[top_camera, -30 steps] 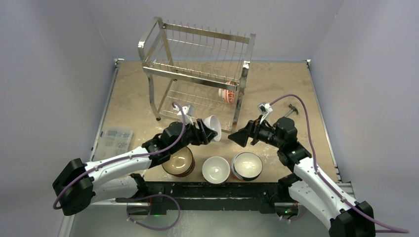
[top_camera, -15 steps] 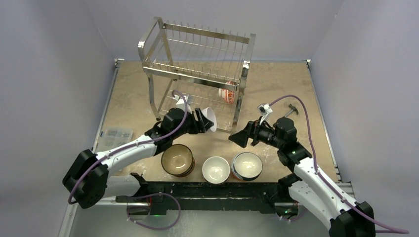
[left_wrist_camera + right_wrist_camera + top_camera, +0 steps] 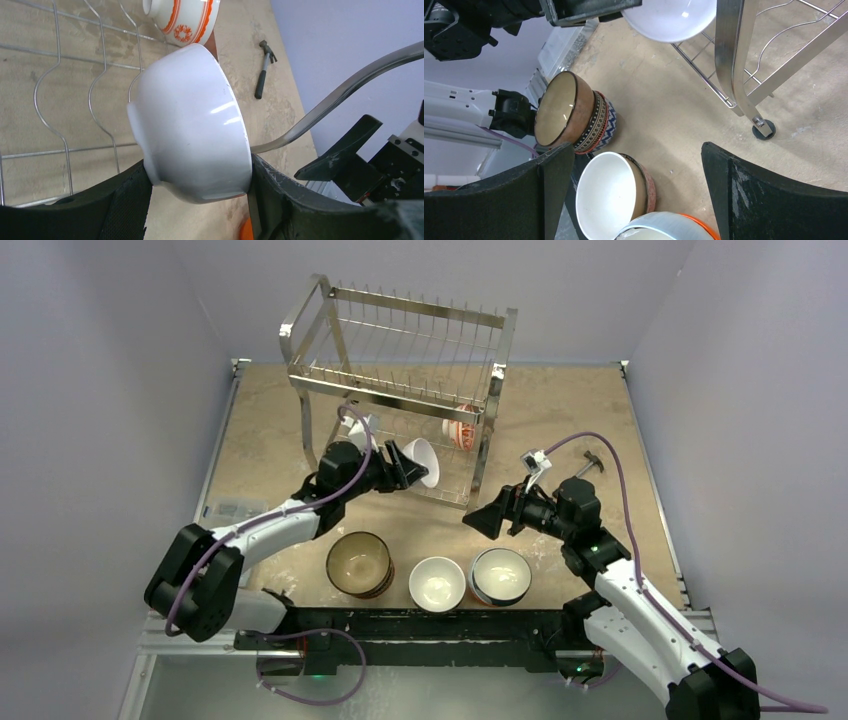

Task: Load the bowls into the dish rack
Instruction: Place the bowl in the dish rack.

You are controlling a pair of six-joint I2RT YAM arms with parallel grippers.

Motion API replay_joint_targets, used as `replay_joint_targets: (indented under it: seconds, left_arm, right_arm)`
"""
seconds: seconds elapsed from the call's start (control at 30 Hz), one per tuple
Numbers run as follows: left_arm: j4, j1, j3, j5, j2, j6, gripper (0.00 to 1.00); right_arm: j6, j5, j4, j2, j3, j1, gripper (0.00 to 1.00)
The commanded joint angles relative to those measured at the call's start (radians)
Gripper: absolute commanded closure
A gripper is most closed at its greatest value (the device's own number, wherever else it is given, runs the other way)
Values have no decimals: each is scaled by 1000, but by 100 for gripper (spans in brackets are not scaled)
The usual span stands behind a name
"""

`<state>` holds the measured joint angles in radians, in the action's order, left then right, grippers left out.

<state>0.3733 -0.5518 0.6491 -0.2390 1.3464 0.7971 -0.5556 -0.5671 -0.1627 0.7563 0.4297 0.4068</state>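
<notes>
Top external: left claw (image 3: 407, 469) clenched on the white bowl (image 3: 422, 462), moved up-frame to the dish rack (image 3: 497, 390) lower tier at centre, placement looks next | right claw (image 3: 480, 518) spread empty, unmoved right of centre | bowl stacks (image 3: 436, 582) wait lower centre

Plain white bowl (image 3: 192, 125), orange-patterned bowl (image 3: 182, 20)
</notes>
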Motion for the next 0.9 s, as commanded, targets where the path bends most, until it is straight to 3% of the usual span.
replay_joint_targets:
  seconds: [0.0,0.27,0.47,0.87]
  left_arm:
    - [233,32,16,-58,29,16,100]
    - [384,82,11,-72,115,25,100]
    - [502,97,-27,-2,148,18,100]
    - [623,98,-23,153,209,-146,100]
  right_arm:
    - [26,4,-31,-7,23,0,1]
    - [44,19,-6,-4,31,0,1]
    - [50,35,3,-6,26,1,1]
    - [62,45,12,-6,29,0,1]
